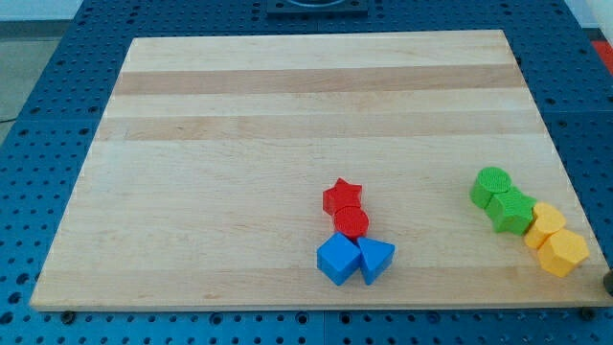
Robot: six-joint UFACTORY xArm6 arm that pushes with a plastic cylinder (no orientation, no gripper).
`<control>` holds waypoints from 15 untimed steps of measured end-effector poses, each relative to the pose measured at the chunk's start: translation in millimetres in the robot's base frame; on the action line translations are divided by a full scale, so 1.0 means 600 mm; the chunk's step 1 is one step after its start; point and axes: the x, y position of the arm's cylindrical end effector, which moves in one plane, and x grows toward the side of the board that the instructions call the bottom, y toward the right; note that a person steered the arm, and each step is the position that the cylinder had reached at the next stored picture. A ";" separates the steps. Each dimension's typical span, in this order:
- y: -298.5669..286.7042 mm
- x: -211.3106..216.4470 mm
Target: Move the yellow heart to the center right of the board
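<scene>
The yellow heart [547,223] lies near the board's right edge, low in the view. It touches a yellow hexagon [563,253] just below and to its right, and a green star [512,210] to its upper left. A small dark shape at the view's right edge [608,279], just right of the yellow hexagon and off the board, looks like my tip. Most of the rod is out of frame.
A green circle [491,183] touches the green star at its upper left. At the bottom centre a red star [342,196], a red circle [351,223], a blue cube [338,259] and a blue triangle [375,258] form a tight cluster. The wooden board [287,125] sits on a blue perforated table.
</scene>
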 end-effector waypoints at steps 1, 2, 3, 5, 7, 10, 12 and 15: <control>-0.014 -0.002; -0.020 -0.020; -0.044 -0.025; -0.068 -0.051; -0.083 -0.087; -0.122 -0.221; -0.092 -0.155; -0.023 -0.223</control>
